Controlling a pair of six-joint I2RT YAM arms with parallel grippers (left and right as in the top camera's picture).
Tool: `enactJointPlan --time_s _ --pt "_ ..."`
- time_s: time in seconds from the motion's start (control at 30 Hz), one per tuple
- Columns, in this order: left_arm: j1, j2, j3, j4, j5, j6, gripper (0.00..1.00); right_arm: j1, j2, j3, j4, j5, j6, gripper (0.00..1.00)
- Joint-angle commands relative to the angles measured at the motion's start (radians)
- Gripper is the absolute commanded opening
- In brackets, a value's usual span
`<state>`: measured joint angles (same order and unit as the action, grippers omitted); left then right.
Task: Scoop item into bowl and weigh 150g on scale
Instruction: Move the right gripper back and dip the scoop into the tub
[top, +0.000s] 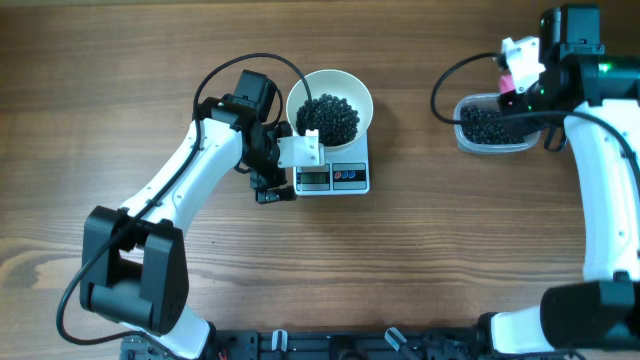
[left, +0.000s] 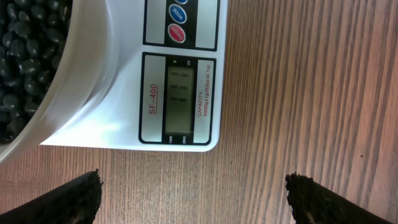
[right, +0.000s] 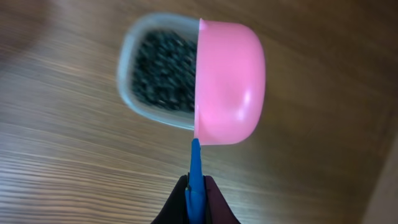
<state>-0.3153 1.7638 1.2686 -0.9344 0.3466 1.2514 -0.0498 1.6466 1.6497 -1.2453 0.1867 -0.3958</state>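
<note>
looking down from above, we see a wooden table with a white arm on each side. our left arm reaches in from the lower left towards the middle, and our right arm runs up the right edge to the far corner.

near the middle stands the scale, white and rectangular, with the bowl sitting on its far part. the bowl is round, white and deep, and a dark heap of beans covers its bottom. well apart, at the far right, lies a clear tub with more beans inside.

the left gripper hangs just beside the scale's left side, near its front edge, above bare wood. its fingers are spread wide and hold nothing.

the right gripper is closed tight on the blue handle of a pink scoop. the scoop hangs over the tub's edge with the rounded outside of its cup towards the wrist camera, so we cannot tell whether anything is in it.

on the scale's front edge we find a grey display, its digits too faint for us to read, and next to it two blue buttons and a red button.
</note>
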Motion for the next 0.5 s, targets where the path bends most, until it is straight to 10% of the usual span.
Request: enactJointPlan --time_s 0.0,0.47 --pt "-0.003 0.006 -0.001 0.000 0.023 0.000 1.00 -0.021 0.101 -0.008 -0.001 0.111 -0.027 0.04" --pt "-0.003 0.006 -0.001 0.000 0.023 0.000 1.00 -0.096 0.332 -0.008 0.037 -0.449 -0.057 0.04"
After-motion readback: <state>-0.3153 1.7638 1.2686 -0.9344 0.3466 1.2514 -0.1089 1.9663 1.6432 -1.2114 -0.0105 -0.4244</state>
